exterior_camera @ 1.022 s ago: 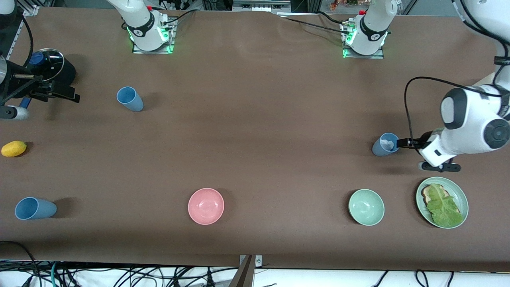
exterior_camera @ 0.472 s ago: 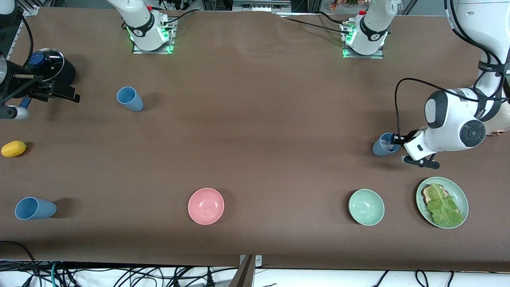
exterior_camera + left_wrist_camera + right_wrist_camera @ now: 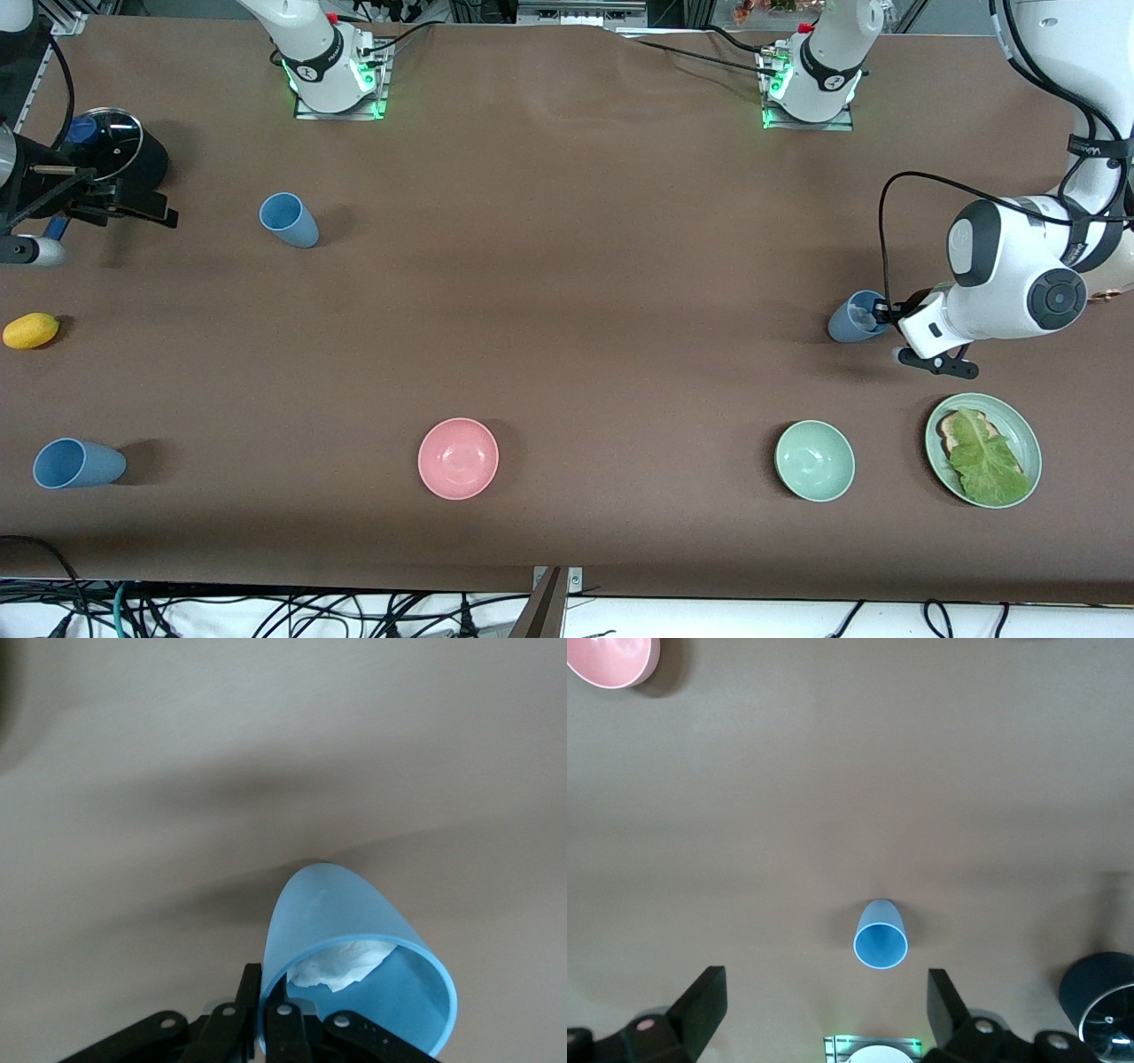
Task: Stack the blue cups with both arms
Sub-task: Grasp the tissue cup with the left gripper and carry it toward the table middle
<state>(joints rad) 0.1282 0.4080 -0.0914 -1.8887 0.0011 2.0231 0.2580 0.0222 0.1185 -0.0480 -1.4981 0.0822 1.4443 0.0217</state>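
Blue cup (image 3: 354,930), base hidden, rim pinched by left gripper (image 3: 881,312) jaws; right gripper (image 3: 824,1010) spread.

Glossy white jointed arms (image 3: 1019,275) | round dark-capped joints | black cables looping off the wrist | black two-finger grippers (image 3: 266,1028) | bases (image 3: 337,75) lit green, red buttons

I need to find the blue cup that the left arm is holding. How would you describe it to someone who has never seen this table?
Start at the green plate with the lettuce, at the left arm's end of the table. Just farther from the front camera stands a blue cup, its rim pinched by the left gripper. Unlike the other two blue cups, it has crumpled white paper inside.
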